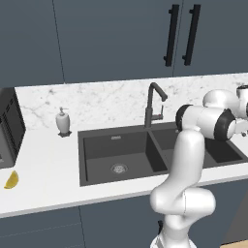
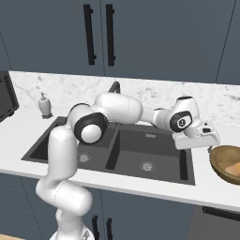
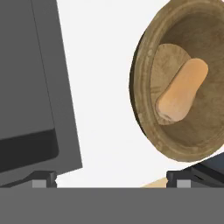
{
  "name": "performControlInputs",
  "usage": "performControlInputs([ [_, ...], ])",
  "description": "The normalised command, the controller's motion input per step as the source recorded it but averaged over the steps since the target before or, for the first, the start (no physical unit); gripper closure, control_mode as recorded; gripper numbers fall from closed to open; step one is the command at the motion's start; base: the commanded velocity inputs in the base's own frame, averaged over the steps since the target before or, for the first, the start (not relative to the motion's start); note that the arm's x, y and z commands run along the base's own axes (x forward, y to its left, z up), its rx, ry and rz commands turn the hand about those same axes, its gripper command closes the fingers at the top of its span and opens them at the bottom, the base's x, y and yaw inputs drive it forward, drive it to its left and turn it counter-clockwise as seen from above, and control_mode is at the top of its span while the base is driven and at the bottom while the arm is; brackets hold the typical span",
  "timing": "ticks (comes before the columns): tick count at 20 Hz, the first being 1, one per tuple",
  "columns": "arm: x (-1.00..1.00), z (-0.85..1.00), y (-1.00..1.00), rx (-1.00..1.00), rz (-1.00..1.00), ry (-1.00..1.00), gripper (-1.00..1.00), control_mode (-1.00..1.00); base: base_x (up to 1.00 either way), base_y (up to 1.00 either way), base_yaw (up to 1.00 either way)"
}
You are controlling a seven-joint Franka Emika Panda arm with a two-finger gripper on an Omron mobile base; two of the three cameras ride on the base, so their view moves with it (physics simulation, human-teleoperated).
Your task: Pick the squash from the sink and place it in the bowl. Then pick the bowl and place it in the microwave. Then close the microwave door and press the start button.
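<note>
The orange-yellow squash lies inside the wooden bowl, resting on its bottom. The bowl stands on the white counter just right of the dark double sink, with the squash partly showing in it. My gripper hovers open above the counter strip between the sink's right edge and the bowl, a little left of the bowl. In the hand view its fingertips stand far apart with nothing between them. The microwave is partly in view at the far left.
A dark angular faucet rises behind the sink. A soap dispenser stands left of it. Farther left sit the black boxy microwave and a yellow wedge on the counter.
</note>
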Motion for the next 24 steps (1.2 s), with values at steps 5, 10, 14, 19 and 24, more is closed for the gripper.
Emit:
performControlInputs([
  [5,0.29,-0.17,-0.37,0.05,-0.01,0.0,-1.0,-1.0,0.0,0.0,0.0],
  [10,0.34,-0.56,-0.01,0.0,-0.01,0.02,-1.0,-1.0,0.0,0.0,0.0],
  [14,0.06,-0.5,0.11,0.0,0.0,0.0,-1.0,-1.0,0.0,0.0,0.0],
  [19,0.0,-0.16,0.0,0.0,0.0,-0.1,-1.0,-1.0,0.0,0.0,0.0],
  [24,0.0,-0.28,0.0,0.0,0.0,-0.15,-1.0,-1.0,0.0,0.0,0.0],
])
